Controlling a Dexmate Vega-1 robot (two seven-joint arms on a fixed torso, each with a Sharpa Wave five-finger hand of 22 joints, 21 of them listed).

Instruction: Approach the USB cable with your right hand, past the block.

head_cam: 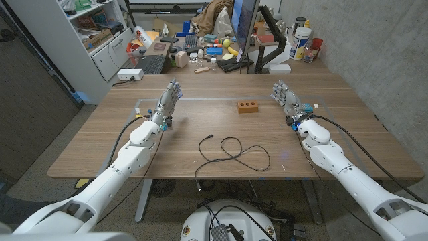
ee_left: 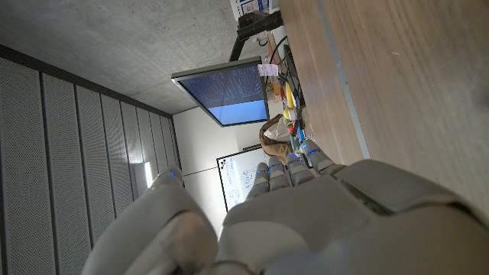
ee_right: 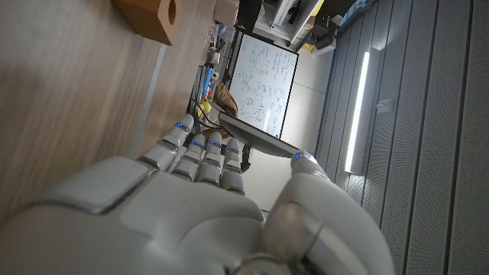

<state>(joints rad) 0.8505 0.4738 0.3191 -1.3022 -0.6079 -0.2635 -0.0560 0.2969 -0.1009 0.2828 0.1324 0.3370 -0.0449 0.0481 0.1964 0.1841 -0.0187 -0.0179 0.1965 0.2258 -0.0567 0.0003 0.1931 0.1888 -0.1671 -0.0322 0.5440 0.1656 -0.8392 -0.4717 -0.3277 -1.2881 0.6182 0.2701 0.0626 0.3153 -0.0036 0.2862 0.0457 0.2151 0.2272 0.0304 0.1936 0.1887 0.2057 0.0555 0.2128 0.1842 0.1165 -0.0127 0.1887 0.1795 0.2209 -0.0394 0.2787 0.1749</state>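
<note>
Before you move, take in the wooden table (head_cam: 134, 144) as a whole: your right hand (head_cam: 286, 99) stands at its right side with fingers extended and slightly apart, holding nothing, and your left hand (head_cam: 168, 100) mirrors it on the left side, also empty with fingers reaching away from the robot. Neither hand touches anything on the tabletop that you can see.

From there, the USB cable (head_cam: 231, 155) lies in loose loops near the table's front edge, roughly midway between the arms and well apart from both hands. The block (head_cam: 248, 107), a small brown brick with holes, sits between your right hand and the table's middle, just beside the path you might sweep.

Your main risk, as a judgement, is clipping that block if you swing straight inward; draw the hand back toward the robot first. A second risk is snagging a cable loop with spread fingers and dragging it off the near edge.
</note>
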